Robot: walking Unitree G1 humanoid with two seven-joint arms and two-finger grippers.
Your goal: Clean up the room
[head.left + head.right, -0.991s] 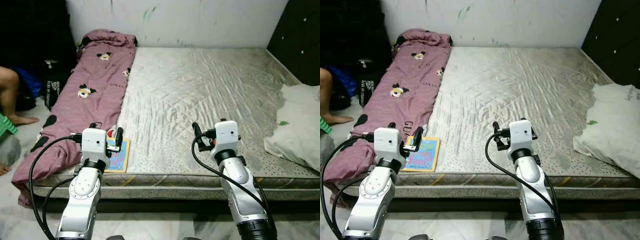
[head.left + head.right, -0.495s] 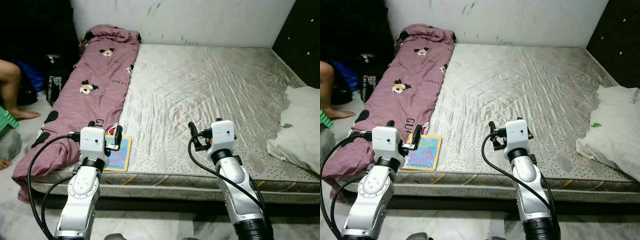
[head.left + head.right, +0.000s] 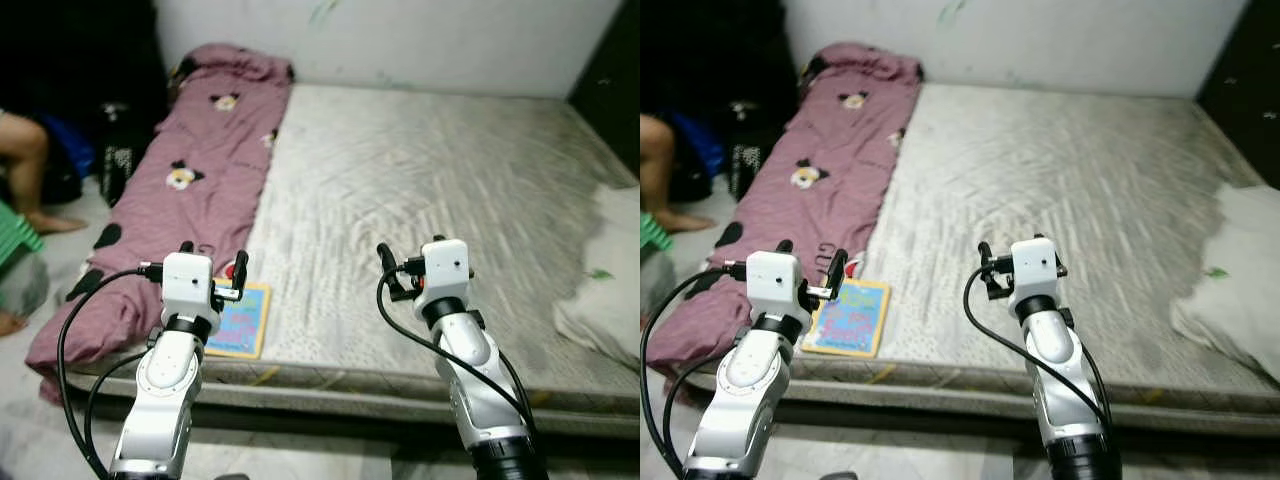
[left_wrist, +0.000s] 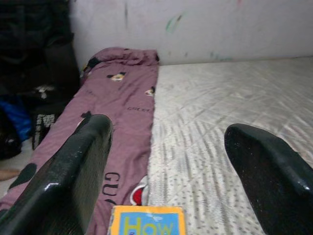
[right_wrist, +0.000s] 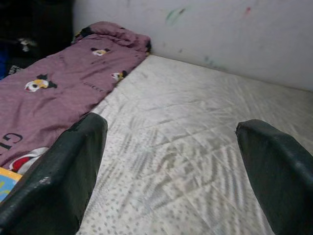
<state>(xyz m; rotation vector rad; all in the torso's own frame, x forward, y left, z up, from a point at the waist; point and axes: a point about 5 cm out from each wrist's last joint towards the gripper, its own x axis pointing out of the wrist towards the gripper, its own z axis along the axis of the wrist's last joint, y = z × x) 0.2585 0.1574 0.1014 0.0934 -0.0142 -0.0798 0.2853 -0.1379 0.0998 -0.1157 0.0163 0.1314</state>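
Note:
A colourful book (image 3: 240,320) with a yellow border lies flat at the near left edge of the bare grey mattress (image 3: 430,190). It touches the purple cartoon-print blanket (image 3: 190,170) that runs along the mattress's left side. My left gripper (image 3: 212,258) hovers open just above and to the left of the book, which also shows in the left wrist view as the book (image 4: 146,221) low between the fingers (image 4: 73,171). My right gripper (image 5: 171,181) is open over the front middle of the mattress, holding nothing.
A white pillow (image 3: 615,290) lies at the mattress's right edge. On the floor to the left are a person's leg (image 3: 30,160), a black bag (image 3: 115,150) and a green stool (image 3: 12,240). A white wall backs the bed, and a dark headboard (image 3: 615,90) stands on the right.
The whole picture has shifted and blurred as the camera moved, and the pillow now sits nearer the right edge. Both arms keep the same pose, open, over the mattress front.

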